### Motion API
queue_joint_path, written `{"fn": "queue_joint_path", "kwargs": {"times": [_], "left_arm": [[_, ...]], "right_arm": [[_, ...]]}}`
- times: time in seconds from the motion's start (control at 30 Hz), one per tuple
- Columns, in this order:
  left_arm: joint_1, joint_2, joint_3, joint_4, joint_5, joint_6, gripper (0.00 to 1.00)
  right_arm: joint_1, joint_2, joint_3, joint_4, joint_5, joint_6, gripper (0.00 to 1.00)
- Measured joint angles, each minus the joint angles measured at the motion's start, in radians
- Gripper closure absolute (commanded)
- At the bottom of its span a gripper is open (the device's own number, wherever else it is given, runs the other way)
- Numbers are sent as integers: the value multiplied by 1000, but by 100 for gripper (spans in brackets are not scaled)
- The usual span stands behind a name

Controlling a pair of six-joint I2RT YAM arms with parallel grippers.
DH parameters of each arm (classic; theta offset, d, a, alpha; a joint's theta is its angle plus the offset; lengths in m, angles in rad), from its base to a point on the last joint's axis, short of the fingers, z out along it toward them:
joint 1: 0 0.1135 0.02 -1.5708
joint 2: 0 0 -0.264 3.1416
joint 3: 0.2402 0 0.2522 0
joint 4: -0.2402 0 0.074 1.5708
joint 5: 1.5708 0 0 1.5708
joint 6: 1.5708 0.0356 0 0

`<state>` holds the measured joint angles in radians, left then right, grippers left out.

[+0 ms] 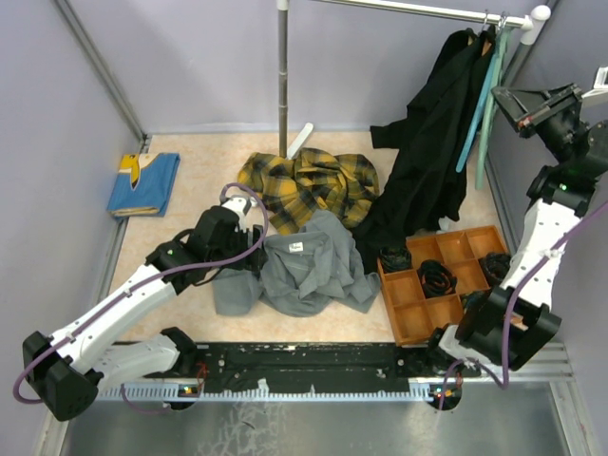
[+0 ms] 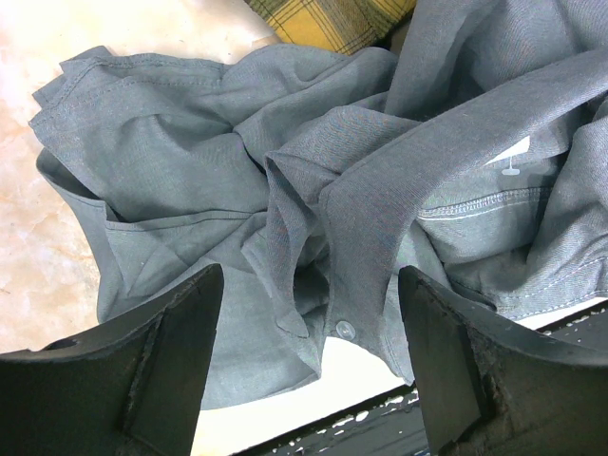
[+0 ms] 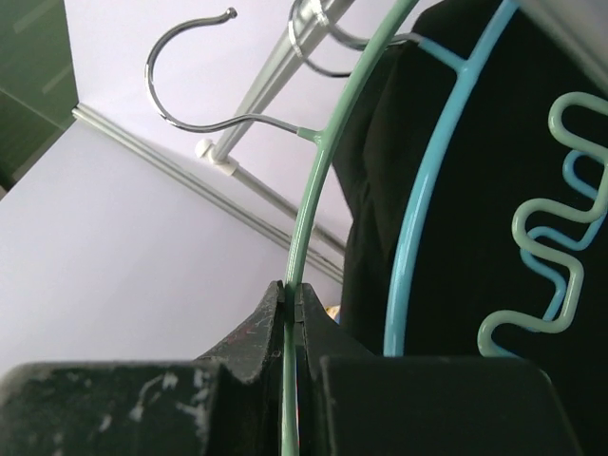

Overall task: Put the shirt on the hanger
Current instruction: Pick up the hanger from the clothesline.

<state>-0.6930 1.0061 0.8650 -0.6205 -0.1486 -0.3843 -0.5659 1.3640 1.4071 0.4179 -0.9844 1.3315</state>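
Up by the rail [image 1: 427,9], the right gripper [image 3: 290,294] has its two fingers pressed tight together on the thin upper arm of the hanger [image 3: 309,209], pinching the pale green rod just below where the metal hook joins. The hook's open loop shows against the wall to one side of the rail, with its shank crossing in front of the bar. From above, the hanger [image 1: 489,114] reads as a long slim line running from the rail down toward the near side, beside a blue hanger [image 1: 472,123] and a hanging black garment [image 1: 427,142]. Its wavy lower bar lies against that black cloth. Down on the table, the left gripper [image 2: 312,285] stands spread wide over the crumpled grey shirt [image 2: 190,161], a collar fold and a button lying between the fingers. Whether the pads touch the cloth I can't tell. The grey shirt [image 1: 304,271] lies mid-table, well apart from the hanger.
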Motion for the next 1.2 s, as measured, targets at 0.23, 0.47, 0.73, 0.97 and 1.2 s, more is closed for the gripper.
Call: {"fn": "queue_joint_path", "kwargs": {"times": [0.23,0.47,0.73,0.97,1.2], "left_arm": [[0,0,0,0,5,1,20],[0,-1,0,1,21,8,19],[0,-40,-2,12,25,16,13],[0,-125,-26,27,29,20,3],[0,-230,-48,47,28,23,1]], "right_arm": [[0,-120,-52,-31,27,-27,100],[2,-253,-80,-183,72,-112,100],[66,-415,-113,-365,127,-224,100],[194,-548,-101,-568,185,-354,100],[330,-659,-92,-738,229,-461,100]]}}
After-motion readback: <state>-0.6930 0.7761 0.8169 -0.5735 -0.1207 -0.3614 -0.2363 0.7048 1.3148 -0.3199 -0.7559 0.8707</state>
